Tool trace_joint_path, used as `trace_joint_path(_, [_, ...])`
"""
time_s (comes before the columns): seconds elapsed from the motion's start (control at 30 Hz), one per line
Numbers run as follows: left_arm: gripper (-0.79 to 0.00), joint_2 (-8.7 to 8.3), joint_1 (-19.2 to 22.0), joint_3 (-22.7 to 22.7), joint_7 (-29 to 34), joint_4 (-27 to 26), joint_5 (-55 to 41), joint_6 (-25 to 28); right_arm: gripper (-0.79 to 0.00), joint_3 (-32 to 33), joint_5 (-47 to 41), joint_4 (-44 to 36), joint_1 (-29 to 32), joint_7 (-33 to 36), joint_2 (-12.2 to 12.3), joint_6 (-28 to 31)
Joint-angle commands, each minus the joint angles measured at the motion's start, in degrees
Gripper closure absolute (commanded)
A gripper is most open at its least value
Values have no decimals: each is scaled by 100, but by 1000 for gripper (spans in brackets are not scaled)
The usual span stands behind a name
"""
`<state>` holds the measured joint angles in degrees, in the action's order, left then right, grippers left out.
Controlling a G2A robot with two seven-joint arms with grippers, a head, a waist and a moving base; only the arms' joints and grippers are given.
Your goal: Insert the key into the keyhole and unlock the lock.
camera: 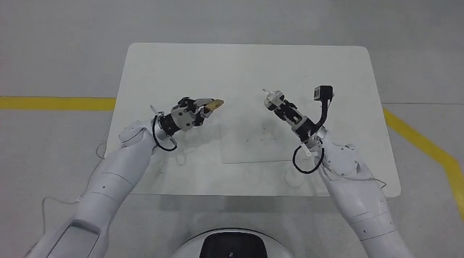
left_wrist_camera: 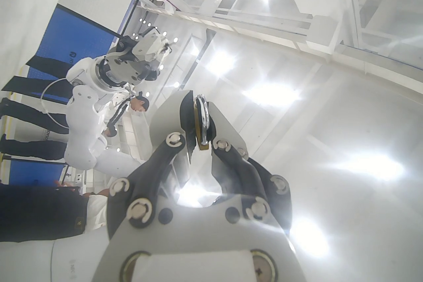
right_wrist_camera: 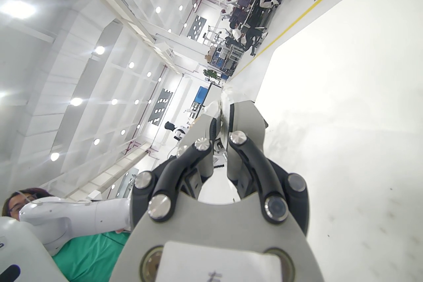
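One white table bears nothing of the task's things; both arms are raised above its middle, their grippers facing each other with open space between them. The left gripper is clenched on the lock, a small brass padlock. In the left wrist view the finger pads press its two flat faces, and the chromed shackle stands up edge-on between them. In the top view the brass body projects beyond the fingertips toward the other arm. The keyhole cannot be made out. The right gripper has its fingers drawn almost together, leaving only a thin slit in the right wrist view. A small pale sliver at its tip in the top view may be the key, though it is too small to tell. Handling, as a judgement: the lock is dense, rigid and smooth-sided, so it may twist in the grip under turning load. The hold on the flat faces suits it, provided the keyhole end and the shackle remain free. A key is light, thin and stiff. It is best pinched flat across its head, with the blade left bare and in line with the keyhole.
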<state>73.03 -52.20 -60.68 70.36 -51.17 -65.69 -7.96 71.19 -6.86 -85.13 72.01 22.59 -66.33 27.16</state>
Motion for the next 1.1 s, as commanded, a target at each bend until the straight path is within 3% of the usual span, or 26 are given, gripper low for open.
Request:
trace_joint_path(0.0, [0, 12, -42, -21, 100, -56, -208, -275, 0, -148, 101, -135, -48, -220, -42, -85])
trace_joint_path(0.2, [0, 179, 172, 214, 118, 144, -646, -790, 0, -388, 585, -426, -113, -419, -102, -122])
trace_joint_path(0.4, [0, 443, 560, 618, 98, 643, -985, -1265, 0, -161, 779, -745, 47, -299, -60, 83])
trace_joint_path(0.77, [0, 866, 1019, 1153, 171, 1381, -1000, -1268, 0, 388, 900, -1074, 464, 48, 53, 328])
trace_joint_path(1.07, [0, 1012, 1267, 1235, 338, 1705, -929, -1301, 0, 420, 684, -1106, 507, 137, 58, 211])
